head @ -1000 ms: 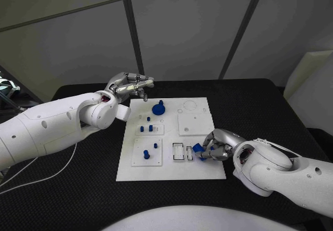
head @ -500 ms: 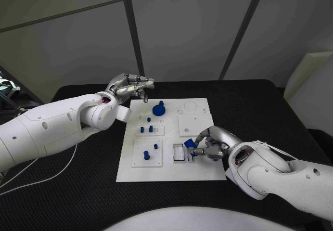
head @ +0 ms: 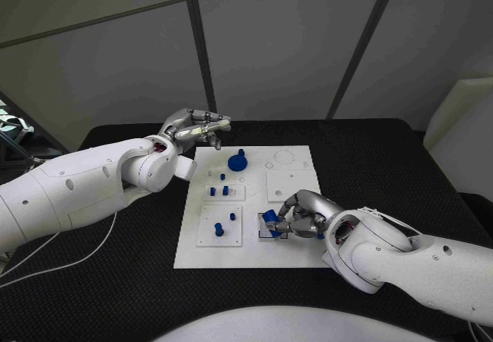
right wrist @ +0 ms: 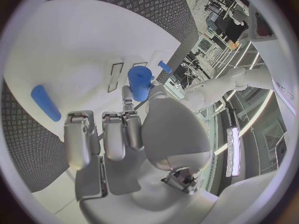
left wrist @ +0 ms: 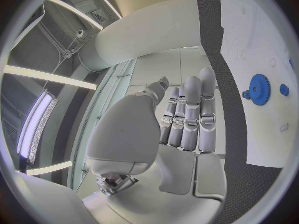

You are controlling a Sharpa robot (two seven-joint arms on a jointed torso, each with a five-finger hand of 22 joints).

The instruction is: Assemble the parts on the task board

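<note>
Black table (head: 123, 285) with a textured top carries the white task board (head: 251, 249) at its middle, and grey wall panels with dark seams stand behind it. Blue parts rest on the board: a gear (head: 237, 162) at the far end, two small pegs (head: 216, 190) left of centre, and two more pegs in the near left plate.

The right hand (head: 298, 217) is curled over the near middle of the board and pinches a blue block (head: 271, 216) between thumb and fingers, right above the two narrow slots (head: 265, 229). In the right wrist view the same block (right wrist: 139, 82) sits at the fingertips beside those slots. Its arm reaches in from the near right, bent low over the table.

The left hand (head: 193, 126) hovers past the board's far left corner, fingers held straight together and holding nothing, wrist raised above the table.
</note>
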